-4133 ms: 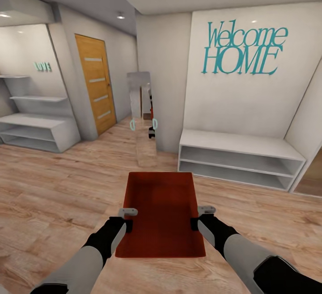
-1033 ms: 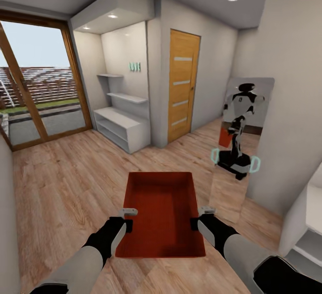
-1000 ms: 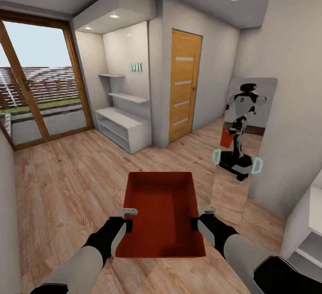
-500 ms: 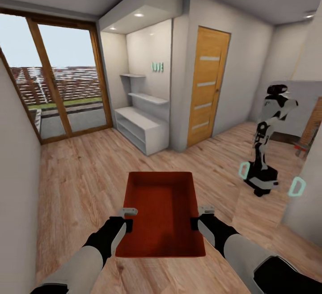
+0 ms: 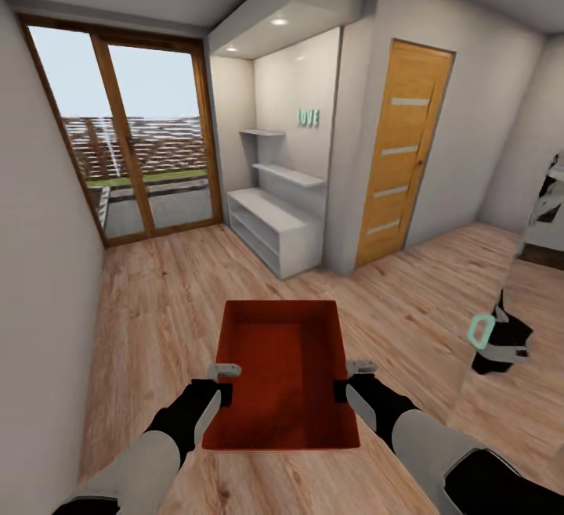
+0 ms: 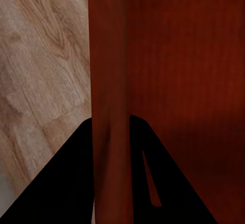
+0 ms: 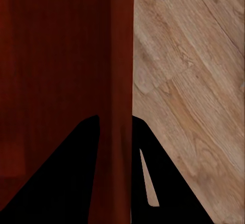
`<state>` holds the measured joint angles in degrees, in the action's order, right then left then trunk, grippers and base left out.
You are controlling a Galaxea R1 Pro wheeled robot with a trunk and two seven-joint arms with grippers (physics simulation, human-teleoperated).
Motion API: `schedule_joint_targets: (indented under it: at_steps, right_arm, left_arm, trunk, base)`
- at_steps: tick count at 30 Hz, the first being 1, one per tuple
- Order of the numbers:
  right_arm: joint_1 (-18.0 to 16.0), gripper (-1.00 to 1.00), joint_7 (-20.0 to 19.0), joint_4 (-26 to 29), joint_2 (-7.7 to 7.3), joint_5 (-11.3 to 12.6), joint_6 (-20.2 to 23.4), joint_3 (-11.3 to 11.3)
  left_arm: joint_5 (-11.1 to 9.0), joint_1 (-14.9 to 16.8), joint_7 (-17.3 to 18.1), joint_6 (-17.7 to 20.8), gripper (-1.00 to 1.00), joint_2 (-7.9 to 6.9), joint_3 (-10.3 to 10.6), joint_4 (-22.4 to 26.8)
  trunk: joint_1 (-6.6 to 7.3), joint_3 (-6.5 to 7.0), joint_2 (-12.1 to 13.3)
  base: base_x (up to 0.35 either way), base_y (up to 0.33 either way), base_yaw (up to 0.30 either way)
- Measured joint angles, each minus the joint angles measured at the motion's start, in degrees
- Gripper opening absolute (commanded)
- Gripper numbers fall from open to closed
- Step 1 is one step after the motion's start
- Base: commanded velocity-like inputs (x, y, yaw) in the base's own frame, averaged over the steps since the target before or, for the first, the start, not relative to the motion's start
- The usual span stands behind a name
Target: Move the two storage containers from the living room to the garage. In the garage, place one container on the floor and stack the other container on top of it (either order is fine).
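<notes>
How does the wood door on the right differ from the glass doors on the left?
The wood door is a single opaque honey-coloured panel crossed by frosted horizontal strips; the glass doors are clear panes showing a fence and sky outside. The wood door stands right of the white shelf alcove, the glass doors left of it. Both are shut and wood-framed.

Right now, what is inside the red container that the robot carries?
Nothing: the storage container shows a bare inner bottom. The left gripper and right gripper clamp its side walls. The floor beneath it is bare.
</notes>
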<state>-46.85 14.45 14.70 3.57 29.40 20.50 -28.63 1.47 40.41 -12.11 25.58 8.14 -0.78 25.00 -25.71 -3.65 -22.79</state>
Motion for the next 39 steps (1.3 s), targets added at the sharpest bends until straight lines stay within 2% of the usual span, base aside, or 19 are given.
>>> schedule_joint_targets:
  at_steps: [39]
  right_arm:
    - [0.0,-1.00,-0.2,-0.3,0.00,-0.1,0.0,0.1]
  left_arm:
    - [0.2,0.0,0.0,0.1,-1.00,0.08,-0.1,-0.2]
  trunk:
    - [0.00,0.00,0.0]
  base:
    - [0.322,0.000,0.001]
